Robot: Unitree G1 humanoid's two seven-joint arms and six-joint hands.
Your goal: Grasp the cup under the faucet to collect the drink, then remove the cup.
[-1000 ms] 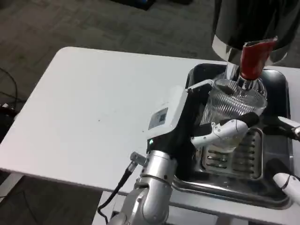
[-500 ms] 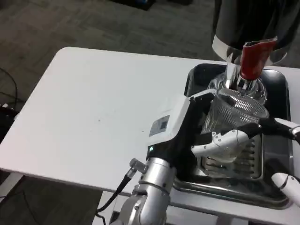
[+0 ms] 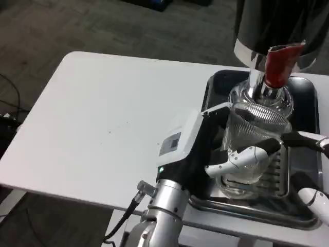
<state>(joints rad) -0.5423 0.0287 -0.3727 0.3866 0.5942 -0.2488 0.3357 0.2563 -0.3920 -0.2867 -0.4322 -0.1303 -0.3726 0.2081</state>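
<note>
A clear ribbed plastic cup (image 3: 250, 141) is held over the metal drip tray (image 3: 303, 211), just in front of and below the faucet with its red handle (image 3: 279, 65). My left hand (image 3: 218, 146) grips the cup, its white fingers (image 3: 241, 158) wrapped round the front of the cup's wall. My right hand (image 3: 311, 170) shows at the right edge, its black-tipped fingers spread near the cup's right side with nothing in them. I cannot tell whether there is drink in the cup.
The dark, shiny dispenser body (image 3: 280, 23) rises at the back right above the tray. The slotted grate (image 3: 275, 172) lies under the cup. The white table (image 3: 103, 118) stretches wide to the left, with grey carpet beyond its edges.
My left hand has hardly moved the cup. The right hand has stayed near the right edge.
</note>
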